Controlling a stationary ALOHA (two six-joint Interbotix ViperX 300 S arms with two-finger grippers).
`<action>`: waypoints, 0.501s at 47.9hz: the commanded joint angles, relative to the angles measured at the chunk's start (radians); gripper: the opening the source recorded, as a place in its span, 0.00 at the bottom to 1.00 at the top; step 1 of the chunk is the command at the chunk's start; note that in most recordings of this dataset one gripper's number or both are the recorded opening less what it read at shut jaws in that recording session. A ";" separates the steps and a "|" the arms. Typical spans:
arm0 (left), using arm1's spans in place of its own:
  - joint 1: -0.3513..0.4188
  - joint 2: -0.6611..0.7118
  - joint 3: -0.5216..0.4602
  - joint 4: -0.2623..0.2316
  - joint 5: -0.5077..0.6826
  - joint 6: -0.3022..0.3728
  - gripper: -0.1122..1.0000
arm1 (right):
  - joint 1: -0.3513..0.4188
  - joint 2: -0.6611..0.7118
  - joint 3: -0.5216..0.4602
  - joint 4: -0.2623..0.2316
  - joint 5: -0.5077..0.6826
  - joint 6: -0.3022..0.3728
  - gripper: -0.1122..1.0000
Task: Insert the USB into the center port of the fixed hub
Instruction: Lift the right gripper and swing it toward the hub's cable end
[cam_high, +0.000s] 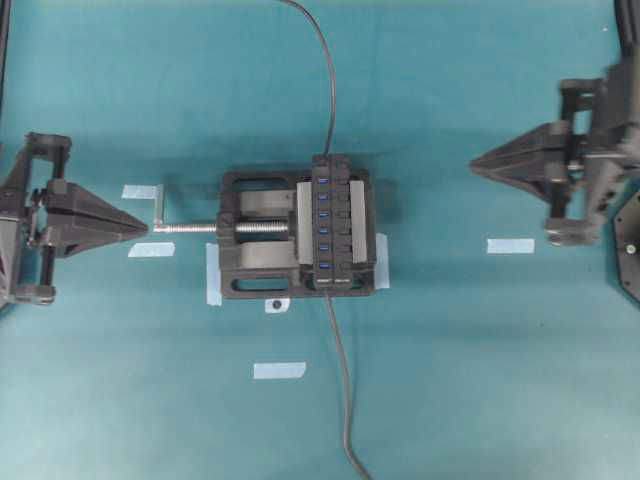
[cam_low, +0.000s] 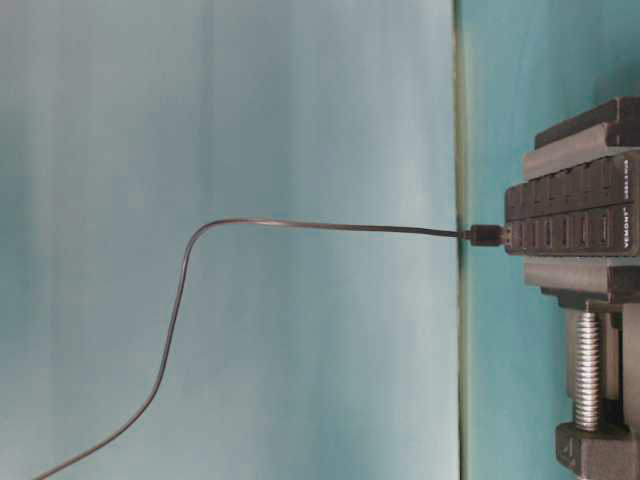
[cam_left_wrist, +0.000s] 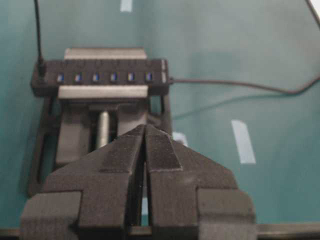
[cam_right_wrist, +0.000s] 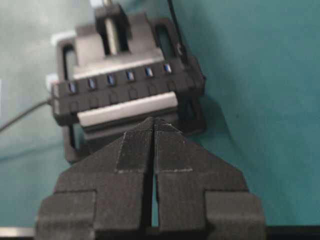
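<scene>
The fixed hub (cam_high: 333, 222) is a black bar clamped in a vise, its row of blue ports facing up. The USB (cam_left_wrist: 41, 68) plug stands in the end port, and its thin cable (cam_low: 300, 225) rises away from it. The center port (cam_high: 324, 214) (cam_left_wrist: 96, 77) (cam_right_wrist: 130, 75) has nothing in it. My left gripper (cam_high: 145, 228) (cam_left_wrist: 145, 128) is shut and holds nothing, off to the left of the vise handle. My right gripper (cam_high: 473, 164) (cam_right_wrist: 154, 120) is shut on nothing, well to the right of the hub.
The black vise (cam_high: 250, 262) has a silver screw (cam_high: 200, 228) pointing at my left gripper. The hub's thicker grey cable (cam_high: 341, 380) runs toward the near table edge. Several pale tape strips (cam_high: 510, 245) lie on the teal cloth.
</scene>
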 joint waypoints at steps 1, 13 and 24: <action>0.009 0.002 -0.034 0.002 0.017 0.008 0.10 | -0.009 0.051 -0.044 -0.011 -0.008 0.005 0.09; 0.026 0.003 -0.049 0.002 0.071 0.018 0.10 | -0.021 0.216 -0.140 -0.032 0.005 0.000 0.09; 0.026 0.008 -0.049 0.002 0.084 0.018 0.10 | -0.025 0.337 -0.236 -0.034 0.064 -0.008 0.09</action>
